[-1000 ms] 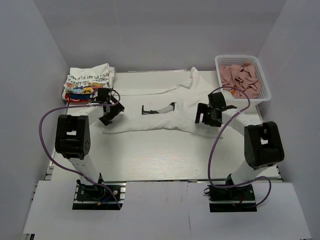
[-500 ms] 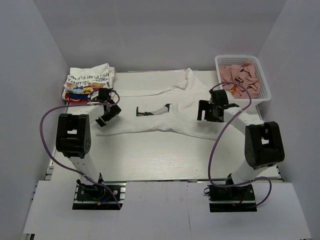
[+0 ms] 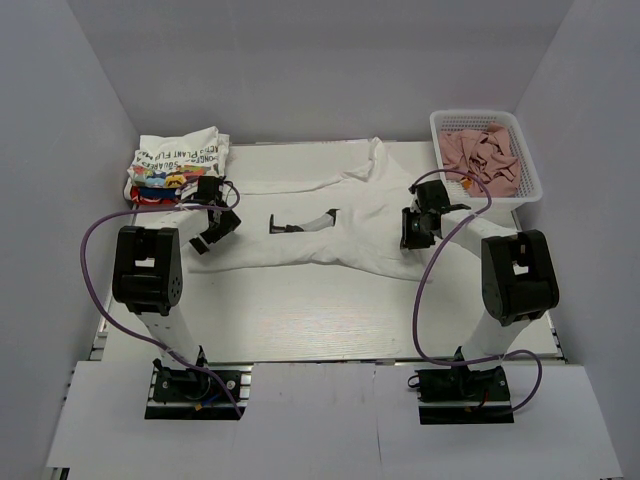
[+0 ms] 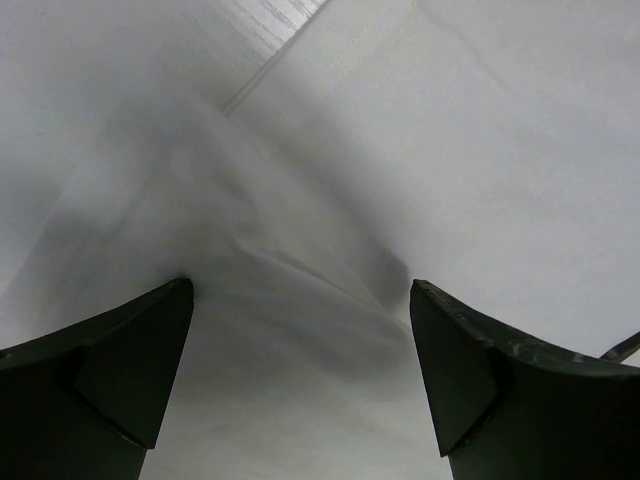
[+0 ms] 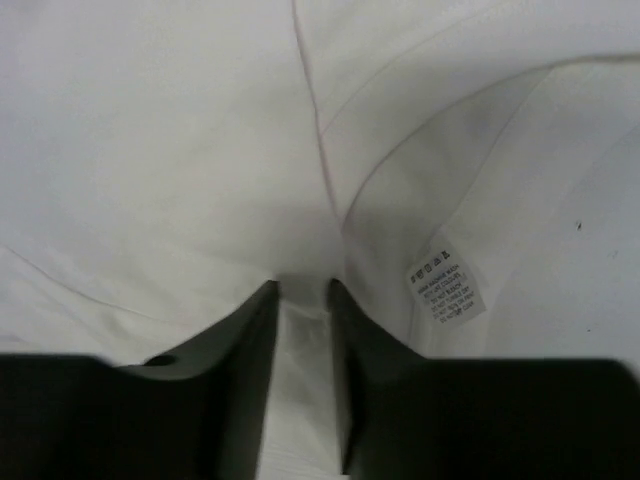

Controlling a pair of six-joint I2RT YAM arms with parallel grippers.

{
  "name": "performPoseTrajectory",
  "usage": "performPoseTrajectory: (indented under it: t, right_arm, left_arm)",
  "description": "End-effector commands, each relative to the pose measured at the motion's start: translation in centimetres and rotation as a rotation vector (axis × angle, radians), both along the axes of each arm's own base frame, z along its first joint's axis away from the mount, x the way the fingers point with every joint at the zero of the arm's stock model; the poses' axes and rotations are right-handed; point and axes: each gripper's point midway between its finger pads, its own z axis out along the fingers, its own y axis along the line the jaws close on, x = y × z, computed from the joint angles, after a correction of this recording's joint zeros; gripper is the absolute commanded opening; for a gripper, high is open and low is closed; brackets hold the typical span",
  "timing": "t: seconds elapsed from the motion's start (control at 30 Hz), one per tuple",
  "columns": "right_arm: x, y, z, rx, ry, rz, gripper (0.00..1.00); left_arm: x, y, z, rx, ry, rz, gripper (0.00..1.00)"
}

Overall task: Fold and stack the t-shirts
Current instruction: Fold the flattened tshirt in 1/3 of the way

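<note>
A large white t-shirt (image 3: pixel 340 225) with a black and grey print lies spread and creased across the middle of the table. My left gripper (image 3: pixel 215 232) hovers open over its left end; in the left wrist view the fingers (image 4: pixel 120 360) stand wide apart above white cloth (image 4: pixel 300 200), with nothing between them. My right gripper (image 3: pixel 412 228) is down on the shirt's right part, its jaws drawn close on a raised fold of the white fabric (image 5: pixel 303 330), beside the care label (image 5: pixel 447 288). A stack of folded t-shirts (image 3: pixel 180 160), the top one white with black lettering, sits at the back left.
A white mesh basket (image 3: pixel 475 113) with pinkish-brown cloths (image 3: pixel 482 155) stands at the back right, close behind my right arm. White walls enclose the table on three sides. Purple cables loop beside both arms.
My right gripper has closed from wide open onto a fold. The shirt has shifted slightly left. My left gripper stays open.
</note>
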Motion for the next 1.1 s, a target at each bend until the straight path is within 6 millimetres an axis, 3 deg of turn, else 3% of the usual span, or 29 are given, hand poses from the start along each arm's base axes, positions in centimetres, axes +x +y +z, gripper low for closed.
performPoseTrajectory:
  t: [0.0,0.07,0.13,0.23,0.37,0.53,0.57,0.63,0.67,0.7,0.83,0.93,1.07]
  right_arm:
    - [0.7,0.8,2.0,0.040,-0.029,0.019,0.26]
    - [0.7,0.8,2.2,0.044,-0.033,0.025,0.20]
    - [0.7,0.9,2.4,0.046,-0.034,0.028,0.20]
    - [0.8,1.0,2.6,0.052,-0.048,0.037,0.00]
    - [1.4,1.5,3.3,0.076,-0.084,0.053,0.00]
    - [2.6,0.7,4.4,0.023,-0.140,0.043,0.00]
    - [2.1,0.5,4.0,0.009,-0.118,0.040,0.00]
    - [1.8,-0.3,3.9,-0.011,-0.102,0.010,0.41]
    - [1.2,-0.4,3.7,-0.011,-0.079,0.003,0.57]
    - [0.2,-1.0,3.2,-0.034,-0.062,-0.015,0.90]
    - [-1.6,-1.3,2.8,-0.031,-0.049,-0.005,0.90]
    - [-2.7,-0.4,2.5,0.022,-0.036,0.035,0.90]
    - [-2.8,0.5,2.1,0.062,-0.028,0.072,0.90]
  left_arm:
    - [-3.9,0.9,-3.2,0.024,0.173,0.012,1.00]
    - [-3.9,0.9,-3.2,0.024,0.173,0.012,1.00]
    - [-3.9,0.9,-3.2,0.024,0.173,0.012,1.00]
    - [-3.9,0.9,-3.2,0.024,0.173,0.012,1.00]
    - [-3.9,0.9,-3.2,0.024,0.173,0.012,1.00]
    - [-3.6,0.9,-3.2,0.023,0.163,0.012,1.00]
    - [-3.6,0.9,-3.2,0.023,0.163,0.012,1.00]
    - [-4.0,1.1,-3.4,0.014,0.173,0.018,1.00]
    - [-4.0,1.1,-3.4,0.018,0.176,0.010,1.00]
    - [-4.0,1.1,-3.4,0.018,0.176,0.010,1.00]
    - [-3.8,0.9,-3.4,0.009,0.167,0.006,1.00]
    - [-3.6,0.7,-3.4,0.000,0.158,0.003,1.00]
    - [-3.6,0.6,-3.4,-0.009,0.159,-0.001,1.00]
